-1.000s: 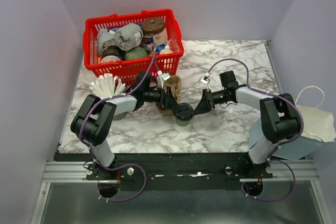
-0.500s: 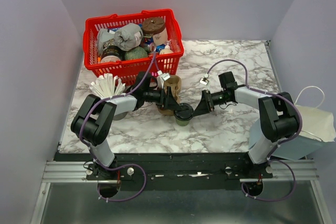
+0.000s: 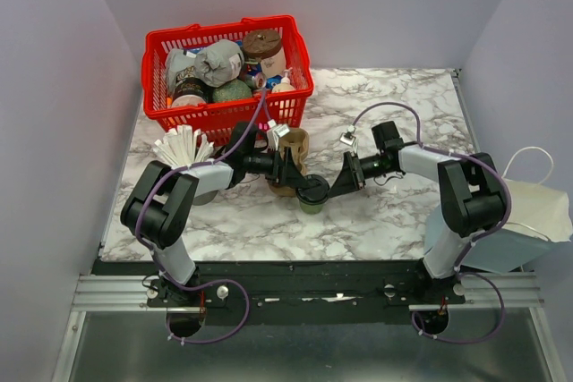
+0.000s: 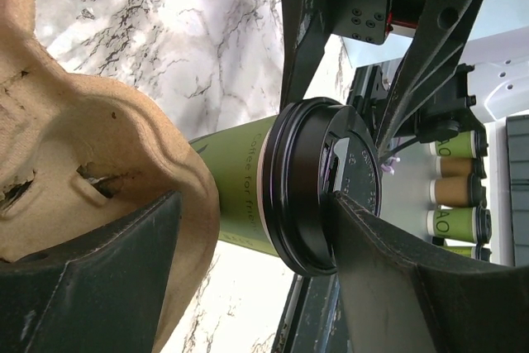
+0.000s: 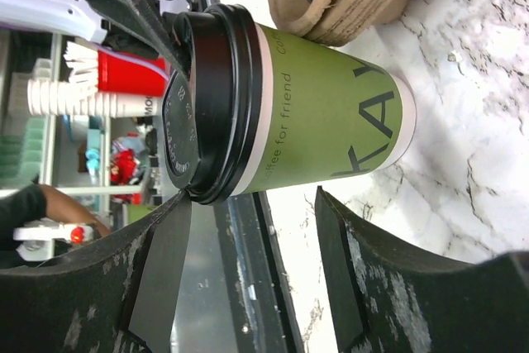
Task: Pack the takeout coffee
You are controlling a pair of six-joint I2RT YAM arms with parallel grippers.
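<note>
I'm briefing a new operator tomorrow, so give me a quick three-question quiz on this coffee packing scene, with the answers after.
1. True or false: the green cup already sits in a pocket of the cardboard carrier.
2. What colour is the cup's lid? A white, B black, C red.
3. Fill the gap: the left gripper and the right gripper both have their jaws ____.
Key: 1 false, it stands on the marble table beside the carrier. 2 B. 3 open.
</note>
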